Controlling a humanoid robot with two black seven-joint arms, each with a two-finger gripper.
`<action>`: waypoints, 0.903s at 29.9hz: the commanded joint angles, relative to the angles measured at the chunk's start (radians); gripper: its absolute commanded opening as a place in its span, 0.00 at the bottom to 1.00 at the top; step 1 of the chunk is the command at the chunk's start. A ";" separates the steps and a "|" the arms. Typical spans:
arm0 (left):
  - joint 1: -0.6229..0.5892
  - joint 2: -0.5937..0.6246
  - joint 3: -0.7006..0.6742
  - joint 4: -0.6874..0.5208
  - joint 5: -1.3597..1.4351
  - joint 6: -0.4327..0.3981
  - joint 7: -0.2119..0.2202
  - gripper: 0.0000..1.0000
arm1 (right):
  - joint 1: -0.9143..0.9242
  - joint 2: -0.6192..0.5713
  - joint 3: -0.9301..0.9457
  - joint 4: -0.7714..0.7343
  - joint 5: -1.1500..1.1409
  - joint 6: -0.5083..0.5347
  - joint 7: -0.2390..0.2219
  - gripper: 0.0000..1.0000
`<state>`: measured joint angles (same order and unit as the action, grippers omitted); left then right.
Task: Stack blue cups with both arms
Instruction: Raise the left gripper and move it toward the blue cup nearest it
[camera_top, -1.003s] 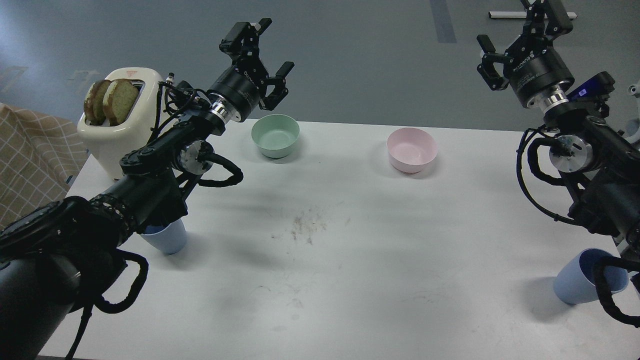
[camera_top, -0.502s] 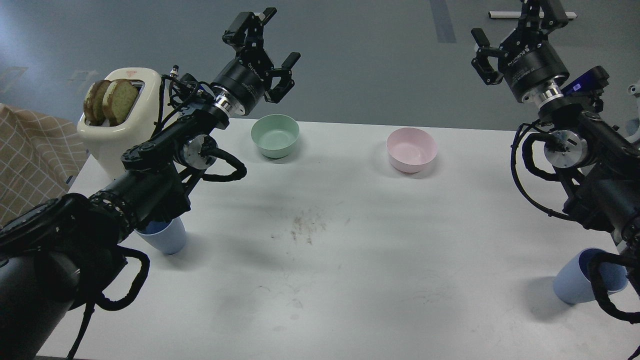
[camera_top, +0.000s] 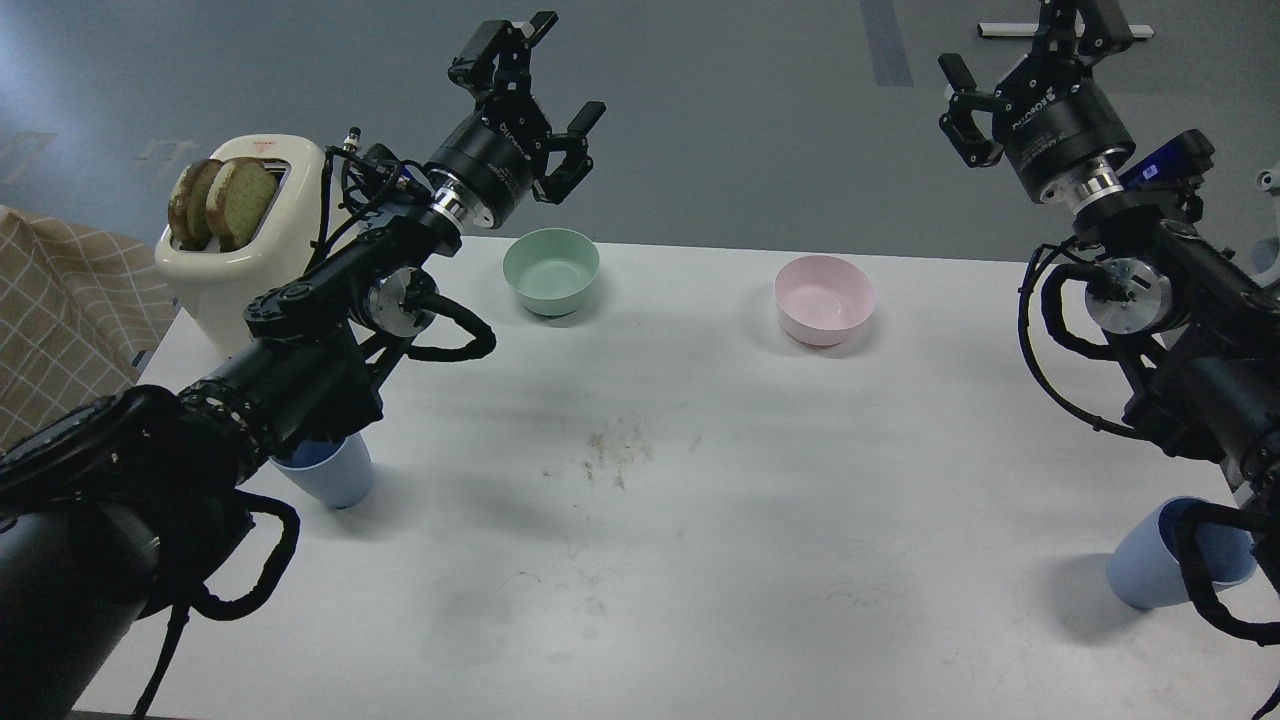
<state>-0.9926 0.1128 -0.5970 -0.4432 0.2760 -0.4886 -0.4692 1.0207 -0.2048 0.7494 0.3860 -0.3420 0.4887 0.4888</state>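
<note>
One blue cup (camera_top: 335, 476) stands upright near the table's left edge, partly hidden under my left arm. The other blue cup (camera_top: 1160, 556) stands at the front right, partly behind my right arm's cable. My left gripper (camera_top: 545, 65) is raised beyond the table's far edge, above the mint-green bowl (camera_top: 550, 270), open and empty. My right gripper (camera_top: 1020, 45) is raised high at the far right, open and empty, its upper finger cut by the frame top. Both grippers are far from the cups.
A pink bowl (camera_top: 823, 298) stands at the back, right of centre. A cream toaster (camera_top: 245, 235) with two bread slices stands at the back left. A checked cloth (camera_top: 60, 320) lies off the table's left side. Scuff marks show mid-table.
Both grippers have risen and moved a little further away over the last second. The cups and bowls have not moved.
</note>
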 joint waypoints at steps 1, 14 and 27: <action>-0.011 0.033 0.011 -0.034 0.011 0.000 0.004 0.98 | 0.010 -0.001 -0.002 -0.001 0.000 0.000 0.000 1.00; -0.124 0.352 0.135 -0.393 0.262 0.000 0.007 0.98 | 0.013 -0.004 -0.005 -0.001 -0.002 0.000 0.000 1.00; -0.129 0.804 0.140 -0.850 0.837 0.000 0.011 0.98 | 0.010 0.001 -0.010 0.001 -0.002 0.000 0.000 1.00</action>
<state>-1.1263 0.8152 -0.4569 -1.1994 1.0114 -0.4887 -0.4590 1.0314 -0.2056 0.7407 0.3859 -0.3437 0.4887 0.4888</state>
